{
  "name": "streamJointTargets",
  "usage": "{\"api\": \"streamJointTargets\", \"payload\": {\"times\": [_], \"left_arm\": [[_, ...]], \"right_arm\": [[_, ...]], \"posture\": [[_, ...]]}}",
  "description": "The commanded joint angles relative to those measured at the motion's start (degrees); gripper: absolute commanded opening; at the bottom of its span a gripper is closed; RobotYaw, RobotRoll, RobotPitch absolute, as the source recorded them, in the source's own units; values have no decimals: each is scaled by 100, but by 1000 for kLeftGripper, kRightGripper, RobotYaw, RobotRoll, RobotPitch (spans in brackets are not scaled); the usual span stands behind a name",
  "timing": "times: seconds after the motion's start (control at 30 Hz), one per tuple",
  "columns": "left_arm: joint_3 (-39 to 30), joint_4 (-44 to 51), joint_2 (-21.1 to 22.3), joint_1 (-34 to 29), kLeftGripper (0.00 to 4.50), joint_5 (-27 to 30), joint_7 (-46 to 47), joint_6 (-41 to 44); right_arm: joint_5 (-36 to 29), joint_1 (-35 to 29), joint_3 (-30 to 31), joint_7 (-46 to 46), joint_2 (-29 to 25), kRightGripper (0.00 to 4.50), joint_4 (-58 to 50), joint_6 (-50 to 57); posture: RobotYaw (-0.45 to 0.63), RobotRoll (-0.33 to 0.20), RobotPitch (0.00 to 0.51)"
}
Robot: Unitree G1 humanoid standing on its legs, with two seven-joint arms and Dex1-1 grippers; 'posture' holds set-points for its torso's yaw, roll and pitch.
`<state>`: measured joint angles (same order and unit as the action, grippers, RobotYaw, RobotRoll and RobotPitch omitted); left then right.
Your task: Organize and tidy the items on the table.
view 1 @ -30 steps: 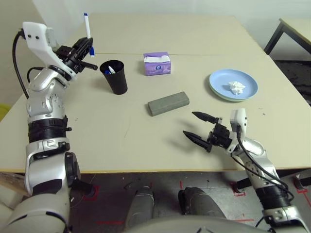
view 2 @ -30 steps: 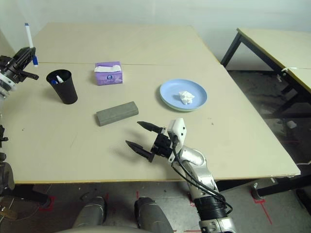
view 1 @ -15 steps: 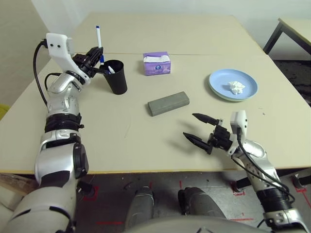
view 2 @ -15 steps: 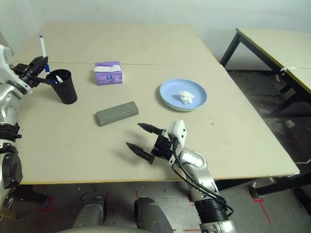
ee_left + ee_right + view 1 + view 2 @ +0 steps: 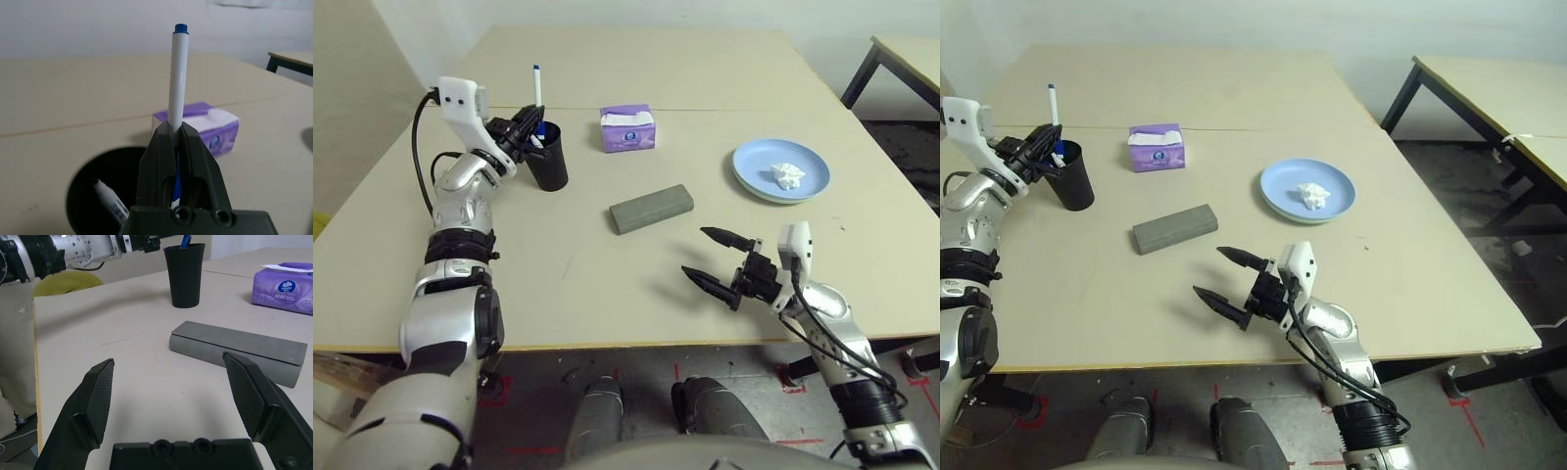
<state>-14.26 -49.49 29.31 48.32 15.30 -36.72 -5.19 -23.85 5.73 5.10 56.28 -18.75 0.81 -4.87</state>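
My left gripper [image 5: 525,128] is shut on a slim white marker pen [image 5: 537,84] with blue ends. It holds the pen upright, with the lower end at the mouth of a black cup [image 5: 548,164]. A second marker pen [image 5: 106,197] leans inside the cup. The long grey glasses case [image 5: 652,208] lies mid-table. A crumpled white tissue [image 5: 790,176] rests on the pale-blue plate [image 5: 750,162], which has a pale-green rim under it. My right gripper [image 5: 695,251] hovers open near the front edge, just in front of the case, with nothing between its fingers [image 5: 100,391].
A purple tissue box [image 5: 627,128] stands behind the case, to the right of the cup. The beige table [image 5: 558,269] has bare room front left and at the back. A second table with black legs [image 5: 1489,83] stands off to the right.
My left arm has swung right with the pen, from well left of the cup to its mouth. The right gripper has stayed put and open.
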Motion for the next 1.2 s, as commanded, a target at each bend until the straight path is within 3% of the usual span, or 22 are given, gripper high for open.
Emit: {"api": "streamJointTargets", "payload": {"times": [0.03,0.87,0.9,1.2], "left_arm": [[65,166,-17,-120,11,-71,3,63],[19,46,163,-153,11,-132,182,-77],[24,42,161,-149,707,-141,196,-83],[-16,51,170,-147,3468,-179,248,-85]], "right_arm": [[51,-82,36,-13,-42,4500,-86,51],[54,-220,154,-104,-18,4500,-363,197],[54,-214,153,-112,-18,4500,-368,202],[53,-159,145,-136,-16,4500,-340,197]], "posture": [[-100,0,109],[-95,0,109],[-94,0,109],[-90,0,108]]}}
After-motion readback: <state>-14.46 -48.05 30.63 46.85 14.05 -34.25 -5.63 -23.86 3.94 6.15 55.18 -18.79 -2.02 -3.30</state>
